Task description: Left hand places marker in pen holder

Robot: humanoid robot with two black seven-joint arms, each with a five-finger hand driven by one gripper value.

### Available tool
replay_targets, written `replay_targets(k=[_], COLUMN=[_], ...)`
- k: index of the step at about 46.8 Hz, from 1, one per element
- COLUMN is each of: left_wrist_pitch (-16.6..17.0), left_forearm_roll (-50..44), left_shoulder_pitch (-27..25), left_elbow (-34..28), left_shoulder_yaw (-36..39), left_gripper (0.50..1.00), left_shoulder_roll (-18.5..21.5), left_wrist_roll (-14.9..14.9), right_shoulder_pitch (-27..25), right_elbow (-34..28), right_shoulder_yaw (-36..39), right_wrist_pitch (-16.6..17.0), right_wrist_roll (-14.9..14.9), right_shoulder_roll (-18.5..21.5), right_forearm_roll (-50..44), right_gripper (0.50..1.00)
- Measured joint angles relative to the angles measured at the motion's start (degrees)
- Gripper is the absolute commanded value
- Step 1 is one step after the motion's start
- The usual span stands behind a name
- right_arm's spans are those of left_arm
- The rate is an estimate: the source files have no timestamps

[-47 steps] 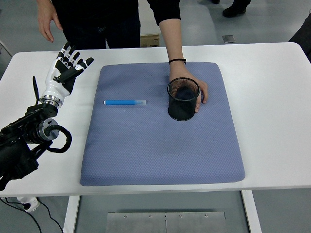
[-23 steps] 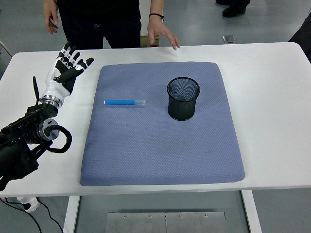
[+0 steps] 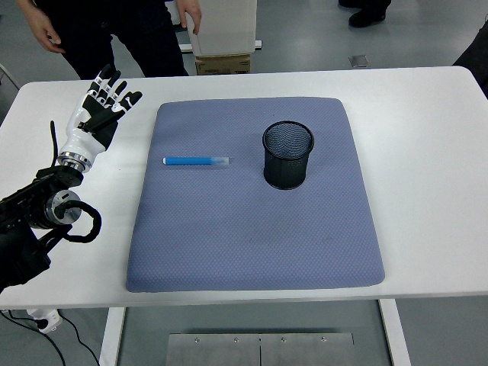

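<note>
The robot's black and white left hand (image 3: 101,107) was open, with all five fingers (image 3: 114,77) spread out and nothing in it. It hung over the bare white worktop (image 3: 427,152), just off the left edge of the soft blue-grey mat (image 3: 252,236). Its fingers pointed up and away, toward the far side of the worktop.

The thin blue marker with a clear cap (image 3: 196,161) lay on the mat, to the right of the hand and a little nearer to the robot. The two were apart and not touching. The marker lay flat, and its long side ran left to right across the mat. Its blue end was the end closer to the hand, and its clear cap pointed away from the hand, toward the cup.

Further right past the marker stood the black wire mesh pen holder (image 3: 287,155). It was upright on the mat, its round mouth open at the top, and it looked empty. It stood near the marker's cap end but did not touch it.

The right hand could not be seen, so only the left hand was near the marker. To pick it up, the hand would likely need to go right and down, and close across the marker's thin middle.

A person in dark clothes (image 3: 114,30) stood past the far edge of the worktop.
</note>
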Motion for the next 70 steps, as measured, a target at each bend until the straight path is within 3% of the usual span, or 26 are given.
replay_targets(k=[25, 36, 47, 53, 63, 70], left_wrist_pitch=[0.19, 0.32, 1.22, 1.56, 1.58, 1.57], left_forearm_roll=[0.04, 0.76, 0.82, 0.88, 4.80, 11.67], left_shoulder_pitch=[-0.12, -3.01, -11.71, -19.45, -28.20, -30.02], left_elbow=[0.04, 0.04, -0.21, -1.46, -4.06, -4.24], left_shoulder_yaw=[0.23, 1.47, 17.11, 32.87, 37.43, 47.85], left_gripper=[1.000, 1.000, 1.000, 1.000, 1.000, 1.000], left_shoulder_roll=[2.05, 3.06, 4.64, 5.41, 4.97, 4.82], left_wrist_roll=[-0.93, -2.27, -1.41, -1.42, -1.43, -1.39], right_shoulder_pitch=[0.00, 0.00, 0.00, 0.00, 0.01, 0.02], right_elbow=[-0.02, -0.02, -0.01, -0.02, -0.04, 0.00], right_shoulder_yaw=[0.00, 0.00, 0.00, 0.01, 0.00, 0.00], right_wrist_pitch=[0.00, -0.01, -0.01, 0.00, 0.00, 0.00], right_wrist_roll=[0.00, 0.00, -0.03, -0.02, -0.03, -0.02], right_shoulder_roll=[0.00, 0.00, 0.00, 0.00, -0.01, 0.00], right_forearm_roll=[0.00, 0.00, 0.00, 0.00, 0.00, 0.00], right_gripper=[1.000, 1.000, 1.000, 1.000, 1.000, 1.000])
